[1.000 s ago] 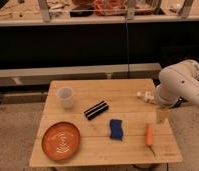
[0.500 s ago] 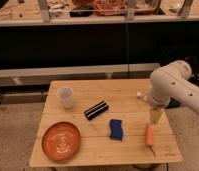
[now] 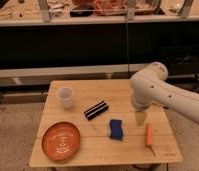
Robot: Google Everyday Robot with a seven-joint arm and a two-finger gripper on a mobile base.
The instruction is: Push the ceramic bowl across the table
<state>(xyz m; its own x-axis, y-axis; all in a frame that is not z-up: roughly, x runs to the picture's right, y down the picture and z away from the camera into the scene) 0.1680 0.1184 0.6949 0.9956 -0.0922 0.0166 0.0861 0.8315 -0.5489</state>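
Note:
The ceramic bowl [image 3: 60, 140] is a wide, shallow orange-red dish with pale swirl marks, sitting on the front left corner of the light wooden plank table [image 3: 93, 150]. My gripper [image 3: 139, 118] hangs below the white arm [image 3: 153, 90] over the right part of the table. It is well to the right of the bowl, between a blue sponge and an orange object, and it touches nothing that I can see.
A translucent white cup [image 3: 66, 97] stands at the back left. A black striped bar [image 3: 96, 110] lies mid-table. A blue sponge [image 3: 116, 128] and an orange carrot-like object [image 3: 149, 135] lie front right. A dark shelf unit stands behind the table.
The arm and gripper have moved left from the table's right edge, further over the tabletop. The bowl and the other objects have not moved.

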